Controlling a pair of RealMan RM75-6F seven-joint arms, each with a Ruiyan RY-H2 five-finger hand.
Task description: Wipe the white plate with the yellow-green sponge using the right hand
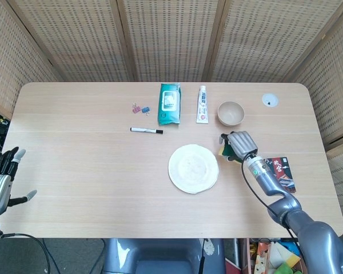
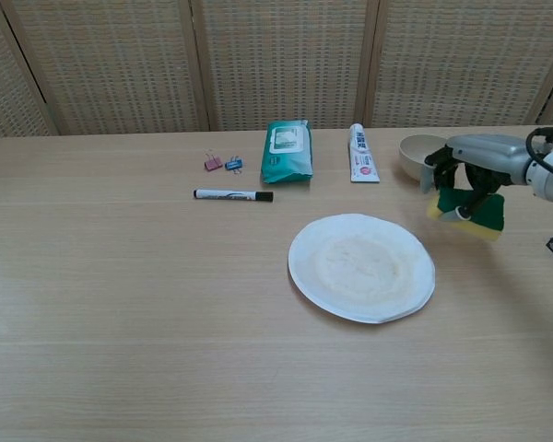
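Note:
The white plate lies bare on the table's middle right. To its right, my right hand grips the yellow-green sponge from above, fingers curled around it, lifted off the table in front of the beige bowl. My left hand hovers over the table's left edge, fingers spread and holding nothing; the chest view does not show it.
A beige bowl stands just behind the right hand. A toothpaste tube, a green wipes pack, small clips and a black marker lie further back. A dark booklet lies right of the hand.

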